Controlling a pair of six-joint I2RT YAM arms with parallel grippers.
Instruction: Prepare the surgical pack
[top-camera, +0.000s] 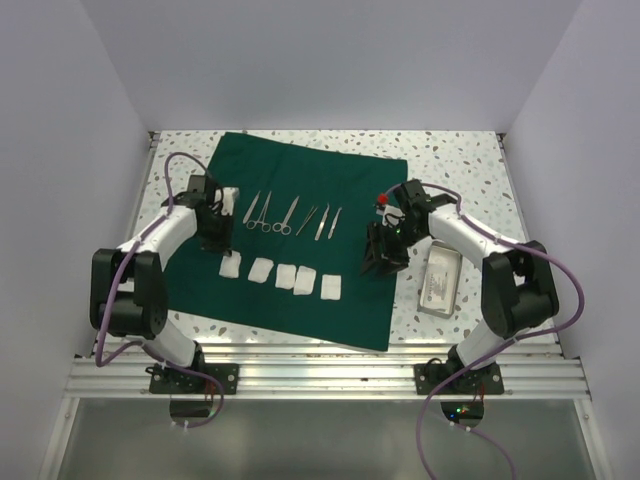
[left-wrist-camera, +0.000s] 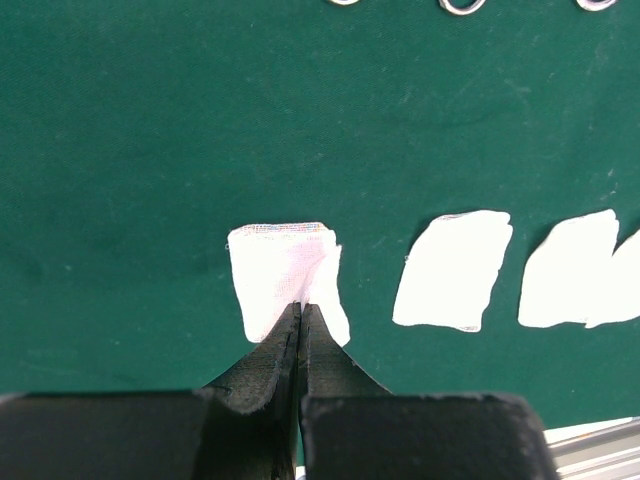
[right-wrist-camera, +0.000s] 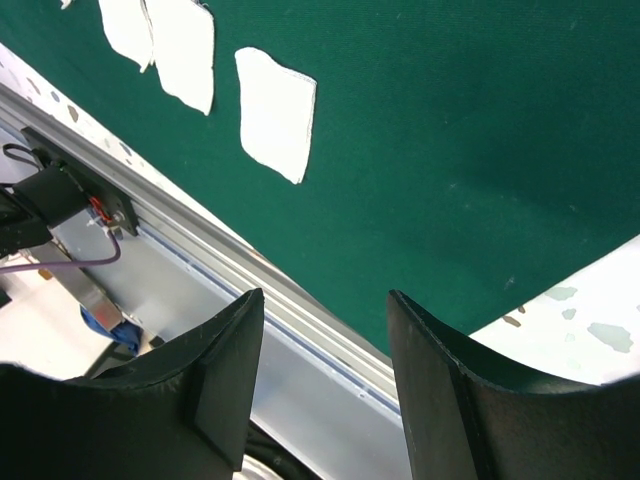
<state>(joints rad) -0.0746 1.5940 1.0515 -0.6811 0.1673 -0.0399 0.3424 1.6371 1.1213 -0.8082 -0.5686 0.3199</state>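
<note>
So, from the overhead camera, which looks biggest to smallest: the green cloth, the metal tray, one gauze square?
1. Cloth, by far the largest.
2. Tray.
3. Gauze square.
All three lie flat at the same level, so nearness to the camera does not skew this.

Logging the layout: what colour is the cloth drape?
The drape is dark green; top external view.

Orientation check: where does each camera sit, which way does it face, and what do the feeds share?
Top external: above and behind the arms, looking down on the green drape, instruments, gauze row and metal tray; both arms and bases show.
Left wrist: on the left gripper, looking down at the drape; shut jaws end at the leftmost gauze square.
Right wrist: on the right gripper, looking over the drape's near edge to the rail; open jaws show.
Shared: all three show drape and gauze.
</note>
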